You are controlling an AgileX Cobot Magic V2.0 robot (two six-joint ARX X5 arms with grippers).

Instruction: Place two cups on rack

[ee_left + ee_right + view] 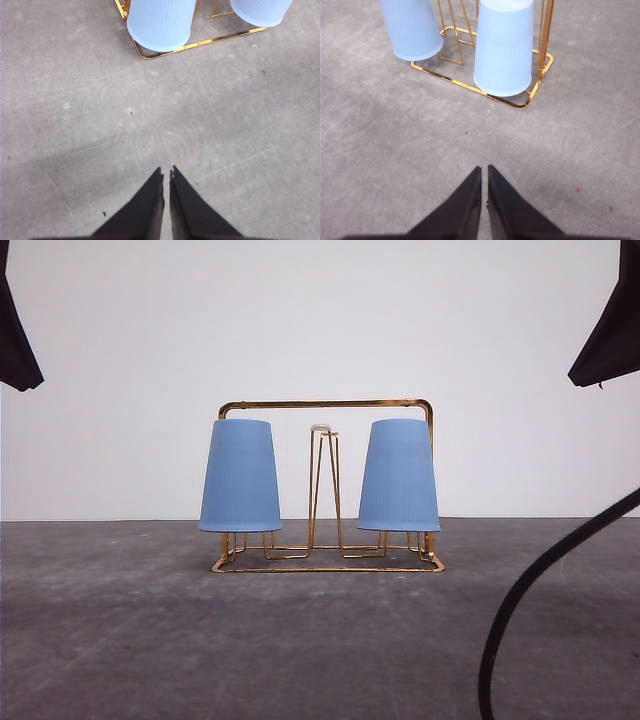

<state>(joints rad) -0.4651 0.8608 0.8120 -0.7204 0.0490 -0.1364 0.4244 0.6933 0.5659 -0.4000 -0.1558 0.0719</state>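
Two light-blue ribbed cups hang upside down on the gold wire rack [327, 405] in the middle of the table: the left cup [240, 476] and the right cup [398, 475]. A bare prong [322, 480] stands between them. In the left wrist view my left gripper [166, 175] is shut and holds nothing, well short of the left cup [159, 22] and the rack base [200, 44]. My right gripper [484, 171] is also shut and holds nothing, back from the right cup [503, 47] and the rack base [470, 86].
The rack stands on a grey table [150, 640] before a white wall. A black cable [520, 600] curves across the front right. Dark arm parts show at the upper left corner [15, 340] and upper right corner [610, 340].
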